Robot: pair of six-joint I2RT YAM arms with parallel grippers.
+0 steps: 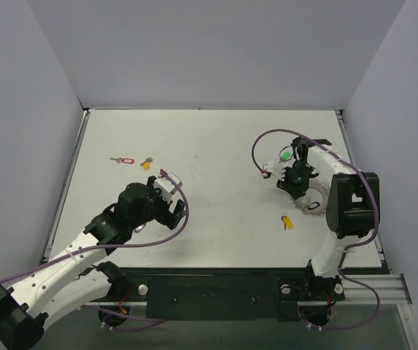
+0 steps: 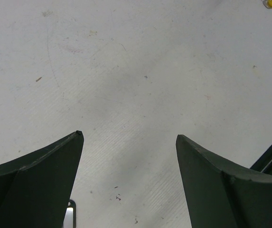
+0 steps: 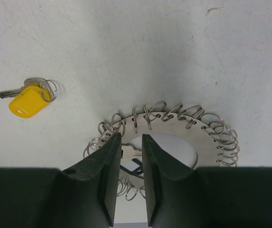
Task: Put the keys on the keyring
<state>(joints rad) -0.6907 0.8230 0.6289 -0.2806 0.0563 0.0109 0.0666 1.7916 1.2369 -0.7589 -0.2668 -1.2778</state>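
Left claw (image 2: 128,137) spread; right claw (image 3: 130,135) narrowed round a key (image 3: 132,153) at the keyring (image 3: 173,124), grip unclear; keys (image 3: 27,103) judged light, slippery, best pinched by heads

No text, label, brand, number or sign can be read in any view; the yellow key head (image 3: 28,105), close in the right wrist view, shows a plain face with no lettering; the red tag (image 1: 127,160) and the green key head (image 1: 287,154) in the top view are too small to tell whether they carry any writing.
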